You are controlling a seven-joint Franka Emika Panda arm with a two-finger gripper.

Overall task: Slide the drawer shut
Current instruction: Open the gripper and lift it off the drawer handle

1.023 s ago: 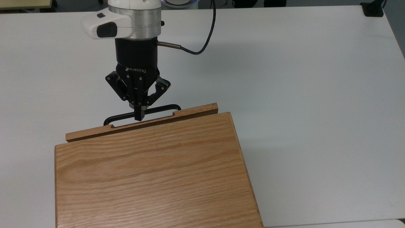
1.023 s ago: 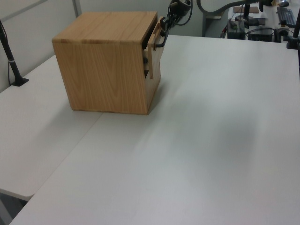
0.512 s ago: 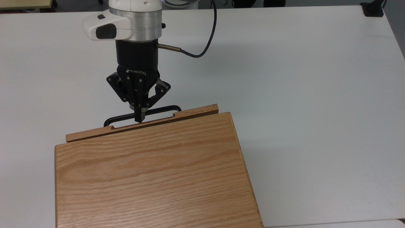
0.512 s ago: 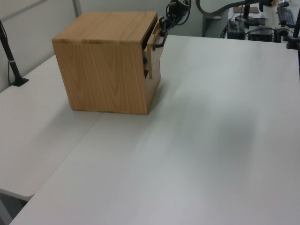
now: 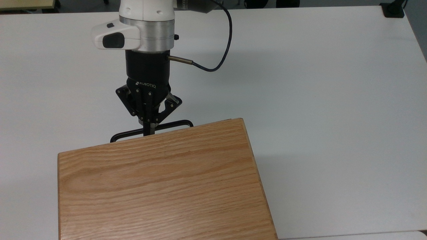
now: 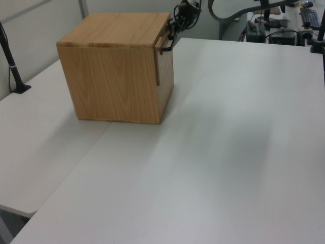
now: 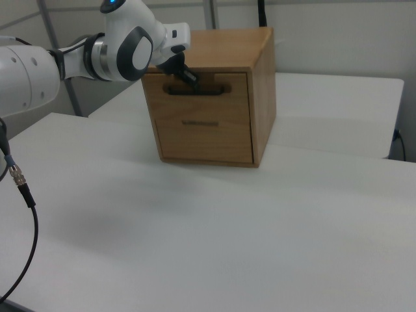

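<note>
Oak drawer [image 7: 207, 87] looks stiff, slides easy on runners; gripper [image 5: 149, 129] closed against black bar handle [image 5: 173, 124], best grab spot, nearly flush.

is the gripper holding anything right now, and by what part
The gripper is shut and empty, against the drawer's black bar handle, near the bar's middle.

A white desk [image 5: 317, 100] is seen, with a seam running across its surface in the left view. One oak cabinet [image 6: 114, 71] is set directly on it, well apart from the desk's far edge in the top view.
</note>
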